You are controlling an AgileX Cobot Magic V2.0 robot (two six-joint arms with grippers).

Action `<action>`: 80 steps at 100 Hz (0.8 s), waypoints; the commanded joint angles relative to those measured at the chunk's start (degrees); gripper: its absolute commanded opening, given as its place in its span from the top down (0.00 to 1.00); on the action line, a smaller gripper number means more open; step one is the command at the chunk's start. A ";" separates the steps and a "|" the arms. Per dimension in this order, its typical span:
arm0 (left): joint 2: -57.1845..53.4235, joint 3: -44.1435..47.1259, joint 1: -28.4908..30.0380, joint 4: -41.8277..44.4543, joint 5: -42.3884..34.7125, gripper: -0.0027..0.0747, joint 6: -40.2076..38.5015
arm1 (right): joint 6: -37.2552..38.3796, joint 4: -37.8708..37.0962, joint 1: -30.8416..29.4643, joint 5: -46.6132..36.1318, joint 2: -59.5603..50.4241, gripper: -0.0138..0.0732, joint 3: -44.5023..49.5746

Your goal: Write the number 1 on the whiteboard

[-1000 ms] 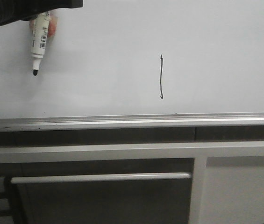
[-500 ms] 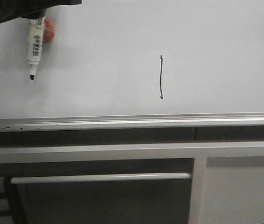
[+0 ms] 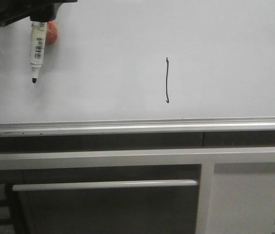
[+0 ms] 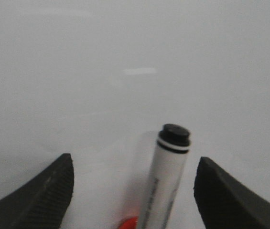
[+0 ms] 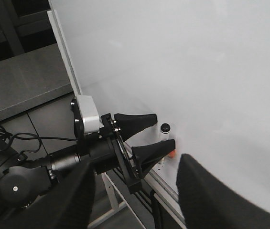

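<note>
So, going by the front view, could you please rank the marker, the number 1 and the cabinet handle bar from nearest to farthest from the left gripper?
1. The marker, hanging just below the left gripper at the board's upper left.
2. The number 1, mid-board, off to the right.
3. The cabinet handle bar, lowest, under the whiteboard and its rail.

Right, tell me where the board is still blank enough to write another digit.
The whiteboard is bare to the right of the number 1, out to the picture's edge. Another blank patch lies between that stroke and the marker, above the tray rail. The upper left corner is crowded: the left gripper and marker sit there.
</note>
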 commanded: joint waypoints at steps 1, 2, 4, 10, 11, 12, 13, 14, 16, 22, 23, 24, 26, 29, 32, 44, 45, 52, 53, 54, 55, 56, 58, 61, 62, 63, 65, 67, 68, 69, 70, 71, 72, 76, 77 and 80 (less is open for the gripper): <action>-3.02 -0.85 -0.48 -1.45 -5.56 0.30 1.44 | -0.16 1.95 -0.34 -2.60 -0.37 0.43 -1.90; -3.02 -0.69 -0.67 -1.45 -5.56 0.30 1.44 | -0.16 1.95 -0.34 -2.60 -0.37 0.43 -1.90; -3.63 -0.45 -1.23 -1.45 -5.45 0.30 1.89 | -0.16 1.95 -0.34 -2.60 -0.37 0.43 -1.90; -5.57 0.36 -3.13 -1.45 -5.21 0.30 3.29 | -0.16 1.95 -0.34 -2.60 -0.37 0.43 -1.90; -5.80 0.57 -3.67 -1.58 -5.21 0.30 3.43 | -0.16 1.95 -0.34 -2.60 -0.37 0.43 -1.90; -6.26 0.69 -3.95 -1.72 -5.21 0.30 3.71 | -0.16 1.95 -0.34 -2.60 -0.37 0.43 -1.90; -6.52 0.92 -4.54 -1.70 -5.21 0.30 3.86 | -0.16 1.95 -0.34 -2.60 -0.37 0.43 -1.90; -6.78 0.94 -4.86 -1.74 -5.21 0.30 4.03 | -0.16 1.95 -0.34 -2.60 -0.37 0.43 -1.90; -7.56 1.32 -5.83 -1.89 -5.21 0.30 4.31 | -0.16 1.95 -0.34 -2.47 -0.37 0.43 -1.90; -9.81 1.96 -8.58 -2.13 -4.76 0.30 4.62 | -0.16 1.95 -0.34 -2.04 -0.37 0.43 -1.90; -10.06 2.08 -9.25 -2.13 -4.76 0.30 4.63 | -0.16 1.95 -0.34 -1.88 -0.37 0.43 -1.90; -10.51 2.07 -9.60 -2.13 -4.49 0.30 5.07 | -0.16 1.95 -0.34 -1.87 -0.37 0.43 -1.90; -10.97 2.32 -10.63 -2.13 -4.31 0.30 6.07 | -0.16 1.95 -0.34 -1.74 -0.37 0.43 -1.90; -11.99 2.44 -11.97 -2.13 -4.02 0.30 7.74 | -0.16 1.95 -0.34 -1.47 -0.37 0.43 -1.90; -12.60 2.56 -13.49 -2.68 -3.88 0.30 9.64 | -0.16 1.95 -0.34 -1.35 -0.37 0.43 -1.90; -14.86 2.56 -17.56 -3.31 -4.09 0.30 13.58 | -0.16 1.95 -0.34 -1.35 -0.37 0.43 -1.90; -15.15 2.56 -17.79 -3.31 -4.26 0.30 13.68 | -0.16 1.95 -0.34 -1.35 -0.37 0.43 -1.90; -17.01 2.56 -20.05 -3.68 -4.70 0.30 15.36 | -0.16 1.95 -0.34 -1.26 -0.37 0.43 -1.90; -17.23 2.56 -20.48 -3.67 -4.86 0.30 15.65 | -0.16 1.95 -0.34 -1.26 -0.48 0.43 -1.90; -17.44 2.56 -20.70 -4.01 -5.02 0.30 16.42 | -0.16 1.95 -0.34 -1.26 -0.42 0.43 -1.90; -17.87 2.56 -20.91 -4.15 -5.04 0.30 16.84 | -0.16 1.95 -0.34 -1.26 -0.42 0.43 -1.90; -18.10 2.56 -21.34 -4.30 -5.32 0.30 17.29 | -0.16 1.95 -0.34 -1.26 -0.42 0.43 -1.90; -18.78 2.56 -21.95 -4.82 -5.64 0.30 18.73 | -0.16 1.95 -0.34 -1.26 -0.52 0.43 -1.90; -19.74 2.56 -22.70 -6.05 -6.66 0.30 20.92 | -0.16 1.95 -0.34 -1.26 -0.67 0.43 -1.90; -20.25 2.56 -23.04 -6.29 -6.90 0.30 22.11 | -0.16 1.95 -0.34 -1.26 -0.71 0.43 -1.90; -20.52 2.56 -23.21 -6.56 -7.41 0.30 22.72 | -0.16 1.95 -0.34 -1.24 -0.85 0.43 -1.90; -21.37 2.56 -23.67 -7.38 -7.99 0.30 24.54 | -0.16 1.95 -0.34 -1.11 -0.97 0.43 -1.90; -22.26 2.56 -24.05 -8.08 -9.00 0.30 26.22 | -0.16 1.95 -0.34 -1.11 -1.22 0.43 -1.90; -22.56 2.56 -24.17 -8.59 -9.67 0.30 26.77 | -0.16 1.95 -0.34 -1.11 -1.23 0.43 -1.90; -23.15 2.56 -24.29 -8.79 -10.05 0.31 27.79 | -0.16 1.95 -0.34 -1.11 -1.45 0.43 -1.90; -23.45 2.56 -24.47 -9.04 -10.75 0.31 28.29 | -0.16 1.81 -0.34 -1.11 -1.40 0.43 -1.90; -24.03 2.56 -24.49 -9.51 -11.07 0.31 29.22 | -0.16 1.79 -0.34 -1.11 -1.54 0.43 -1.90; -24.32 2.56 -24.73 -9.73 -11.40 0.32 29.67 | -0.16 1.79 -0.34 -1.11 -1.68 0.43 -1.90; -26.38 2.56 -24.92 -10.95 -13.46 0.35 31.90 | -0.16 1.37 -0.34 -1.63 -2.05 0.44 -1.90; -26.75 2.56 -25.01 -11.19 -14.02 0.36 32.22 | -0.16 1.25 -0.34 -1.72 -2.14 0.44 -1.90; -28.62 2.45 -25.01 -12.39 -14.81 0.41 33.71 | -0.16 0.83 -0.34 -2.14 -2.53 0.46 -1.90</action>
